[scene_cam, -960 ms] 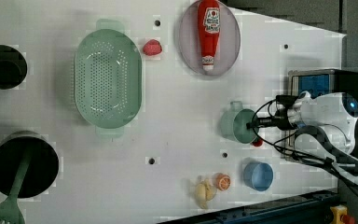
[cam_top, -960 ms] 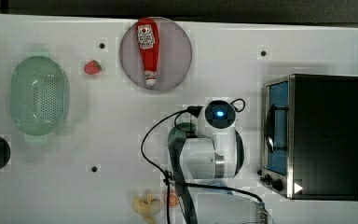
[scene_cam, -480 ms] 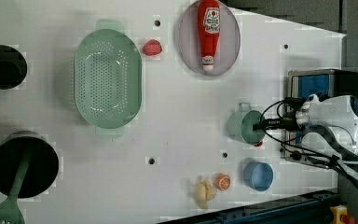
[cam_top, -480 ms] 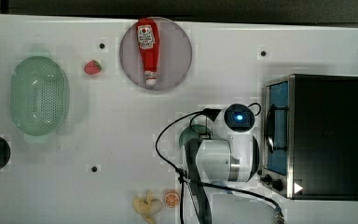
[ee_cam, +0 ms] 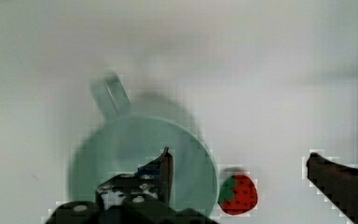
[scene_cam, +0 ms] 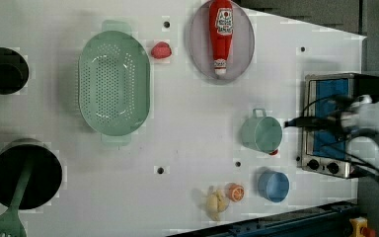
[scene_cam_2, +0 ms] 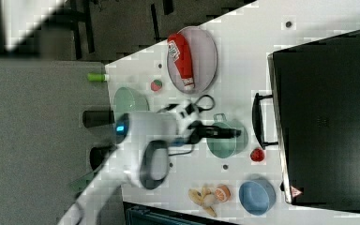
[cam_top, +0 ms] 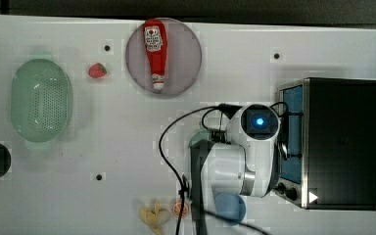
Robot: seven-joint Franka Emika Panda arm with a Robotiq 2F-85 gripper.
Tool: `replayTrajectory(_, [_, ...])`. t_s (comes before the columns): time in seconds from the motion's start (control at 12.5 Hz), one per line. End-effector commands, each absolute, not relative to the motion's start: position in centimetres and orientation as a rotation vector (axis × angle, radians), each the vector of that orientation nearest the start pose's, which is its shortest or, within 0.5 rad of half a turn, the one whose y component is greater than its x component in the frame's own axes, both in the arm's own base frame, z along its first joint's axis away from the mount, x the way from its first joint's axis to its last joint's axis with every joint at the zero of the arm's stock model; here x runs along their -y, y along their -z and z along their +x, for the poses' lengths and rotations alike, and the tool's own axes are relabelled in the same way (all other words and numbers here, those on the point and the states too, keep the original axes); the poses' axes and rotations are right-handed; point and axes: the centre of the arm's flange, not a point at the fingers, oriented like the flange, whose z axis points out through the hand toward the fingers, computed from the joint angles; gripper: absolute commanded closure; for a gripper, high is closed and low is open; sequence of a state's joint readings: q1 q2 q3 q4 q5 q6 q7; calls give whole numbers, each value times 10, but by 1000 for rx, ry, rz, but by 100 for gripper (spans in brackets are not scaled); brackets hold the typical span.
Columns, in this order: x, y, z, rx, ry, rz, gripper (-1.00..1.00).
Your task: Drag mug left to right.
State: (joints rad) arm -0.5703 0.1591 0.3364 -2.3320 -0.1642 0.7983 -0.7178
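The mug (scene_cam: pixel 261 134) is sitting upright on the white table (scene_cam: pixel 192 123), its open mouth facing up and its handle pointing toward the far edge where the plate (scene_cam: pixel 246 44) with the ketchup bottle (scene_cam: pixel 220 34) is lying. Taking the toaster oven (scene_cam: pixel 333 123) as landmark: in the left view the mug is standing just to its left, a narrow strip of bare table lying between them, so little room is remaining on that side. Wide open table is stretching away from the oven toward the green strainer (scene_cam: pixel 113 81) on the left view's left. A small strawberry (ee_cam: pixel 238 193) is lying just beside the mug's base on the oven side, and a blue cup (scene_cam: pixel 273 186) is standing near the oven's front corner. The gripper (ee_cam: pixel 240 170) is hanging above the mug with its fingers (ee_cam: pixel 165 172) spread wide, holding nothing; in the wrist view one finger is hovering over the mug's mouth, the other beyond the strawberry.
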Motion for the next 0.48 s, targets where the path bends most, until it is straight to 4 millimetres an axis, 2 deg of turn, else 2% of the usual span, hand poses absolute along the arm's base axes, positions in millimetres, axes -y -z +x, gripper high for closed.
replayTrajectory(0.08, [86,-393,523,-708,131,-3115,-100])
replayTrajectory(0.24, [67,-451,519,-1126,145,-2914,-100])
replayTrajectory(0.32, [57,-473,513,-1305,92,-2803,-100])
replayTrajectory(0.4, [46,-491,505,-1406,25,-2742,-100])
replayTrajectory(0.48, [34,-511,501,-1398,9,-2754,-100])
